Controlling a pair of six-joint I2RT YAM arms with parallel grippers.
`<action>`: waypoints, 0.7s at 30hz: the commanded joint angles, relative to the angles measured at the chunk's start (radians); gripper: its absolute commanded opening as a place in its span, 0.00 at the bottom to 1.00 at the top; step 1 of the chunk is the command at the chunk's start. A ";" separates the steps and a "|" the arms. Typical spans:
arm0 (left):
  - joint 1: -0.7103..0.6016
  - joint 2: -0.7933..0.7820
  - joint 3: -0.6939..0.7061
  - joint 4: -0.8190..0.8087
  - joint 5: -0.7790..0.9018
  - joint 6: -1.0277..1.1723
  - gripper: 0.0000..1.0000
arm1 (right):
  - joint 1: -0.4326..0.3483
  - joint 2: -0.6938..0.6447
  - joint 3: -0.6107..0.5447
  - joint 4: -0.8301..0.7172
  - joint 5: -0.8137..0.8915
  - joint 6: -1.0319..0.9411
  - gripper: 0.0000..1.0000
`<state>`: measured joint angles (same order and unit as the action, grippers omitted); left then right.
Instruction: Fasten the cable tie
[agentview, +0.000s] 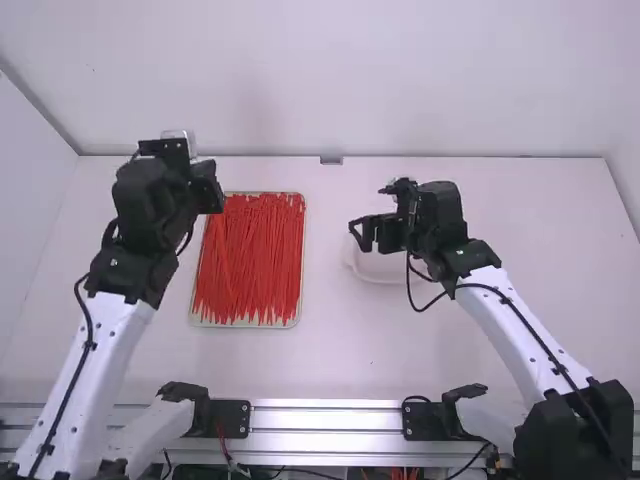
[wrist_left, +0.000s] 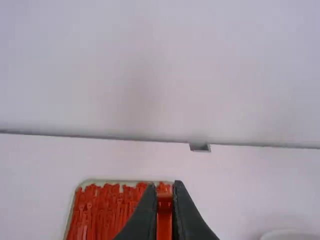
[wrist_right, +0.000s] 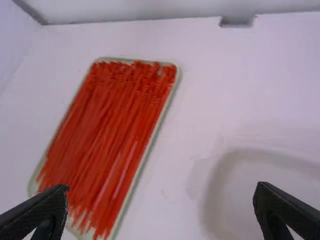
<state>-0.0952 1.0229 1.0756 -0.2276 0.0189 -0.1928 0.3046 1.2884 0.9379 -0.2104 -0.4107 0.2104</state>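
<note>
A heap of orange cable ties (agentview: 250, 258) lies on a pale tray (agentview: 297, 322) left of the table's middle. My left gripper (agentview: 205, 190) hangs above the tray's far left corner. In the left wrist view its two fingers (wrist_left: 145, 215) stand almost together, with a narrow orange strip, one cable tie (wrist_left: 164, 215), between them. My right gripper (agentview: 365, 232) is held right of the tray above a white bowl (agentview: 380, 270), wide open and empty, and it faces the tie heap (wrist_right: 115, 135). The right gripper (wrist_right: 160, 205) has its fingertips (wrist_right: 50, 200) far apart.
The white bowl (wrist_right: 260, 175) sits just right of the tray. A white back wall closes the table's far side, with a small grey bracket (agentview: 331, 159) at its foot. A metal rail (agentview: 320, 415) runs along the near edge.
</note>
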 joint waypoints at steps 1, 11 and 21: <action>-0.003 -0.067 -0.089 0.055 0.064 -0.020 0.02 | 0.005 0.006 0.032 0.029 -0.123 0.002 0.99; -0.003 -0.092 -0.321 0.415 0.245 -0.114 0.02 | 0.005 0.006 0.032 0.194 -0.417 0.003 0.99; -0.034 0.095 -0.330 0.792 0.467 -0.294 0.02 | 0.162 0.006 0.031 0.340 -0.271 -0.009 0.99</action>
<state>-0.1051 1.0927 0.7483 0.5385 0.4042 -0.4217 0.4271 1.2884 0.9379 0.1173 -0.7597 0.2089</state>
